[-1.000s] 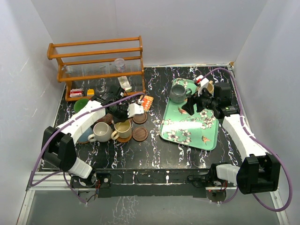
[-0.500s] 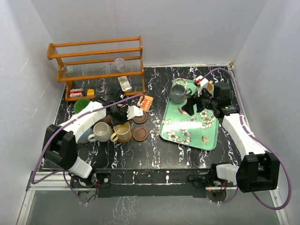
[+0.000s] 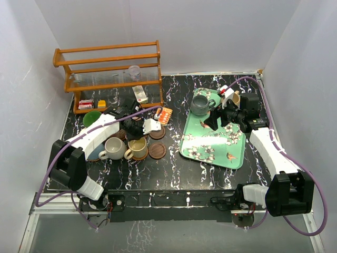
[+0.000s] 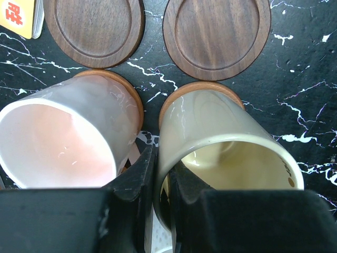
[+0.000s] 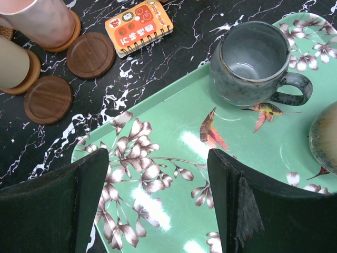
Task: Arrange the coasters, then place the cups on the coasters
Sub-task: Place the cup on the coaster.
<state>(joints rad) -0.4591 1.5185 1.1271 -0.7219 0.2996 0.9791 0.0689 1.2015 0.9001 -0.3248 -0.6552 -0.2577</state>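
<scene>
My left gripper (image 4: pixel 162 158) is shut on the far rim of the tan cup (image 4: pixel 226 142), which stands on an orange-brown coaster (image 4: pixel 210 86). Beside it the pink cup (image 4: pixel 58 132) stands on its own coaster (image 4: pixel 126 87). Two bare dark coasters (image 4: pixel 95 26) (image 4: pixel 217 31) lie just beyond. From above, the tan cup (image 3: pixel 138 146) and an off-white cup (image 3: pixel 113 148) show under my left arm. My right gripper (image 5: pixel 158 155) hangs open over the green tray (image 5: pixel 247 174), short of the grey cup (image 5: pixel 247 60). A brownish cup (image 5: pixel 324 137) is cut off at the right edge.
A small orange patterned card (image 3: pixel 165 115) lies behind the bare coasters (image 3: pixel 157 133). A wooden rack (image 3: pixel 108 68) holding a clear plastic cup (image 3: pixel 135 71) stands at the back left. A green cup (image 3: pixel 91 118) sits in front of it. White walls close in on three sides.
My left gripper and the tan cup have come down slightly. My right jaws have spread a little wider over the tray.
</scene>
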